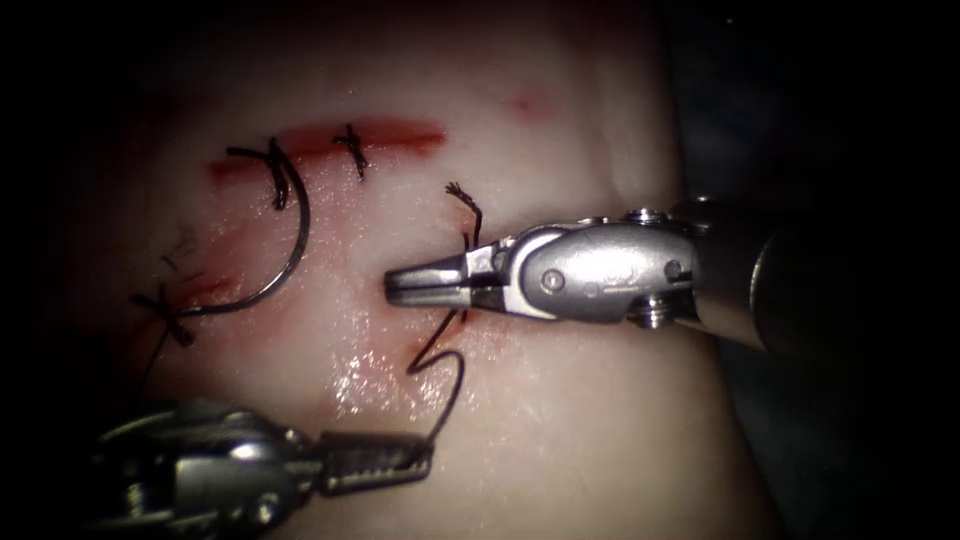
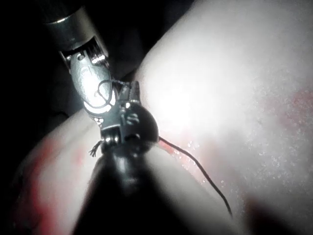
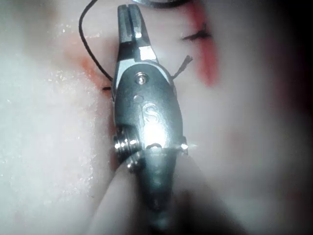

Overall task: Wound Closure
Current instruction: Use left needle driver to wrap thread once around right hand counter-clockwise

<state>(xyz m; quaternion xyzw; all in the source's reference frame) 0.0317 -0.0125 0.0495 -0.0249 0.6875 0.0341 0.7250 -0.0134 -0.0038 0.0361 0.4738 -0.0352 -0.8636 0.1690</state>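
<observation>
Left hand [image 1: 400,462]: comes in low from the left in the endoscope view, shaft nearly level, tip pointing right. Its two halves are pressed together and clamped on the thread [image 1: 452,385] at the tip. From that grip the thread rises in a loop, kinks, and runs up to the tissue [image 1: 560,440] just under the right hand.

Needle [image 1: 290,250]: lies free on the tissue, left of both hand tips, held by neither. It curves from near the upper stitch [image 1: 277,170] down and round to a knot [image 1: 170,318] at the lower left. Whether its point is in the tissue, cannot tell.

Cut [image 1: 330,140]: a red line across the upper tissue, crossed by two dark stitches, with red fluid [image 1: 400,133] along it.

Right hand [image 1: 395,285]: enters level from the right, tip pointing left, over the middle of the tissue. The halves lie together, with nothing seen between them at the tip. The thread passes behind its base, and a frayed cut end [image 1: 462,196] stands up just above it. In the right wrist view the same hand [image 3: 128,13] shows its halves together, thread [image 3: 90,51] curving alongside. In the left wrist view the thread [image 2: 195,166] trails away across the tissue [image 2: 234,78].
</observation>
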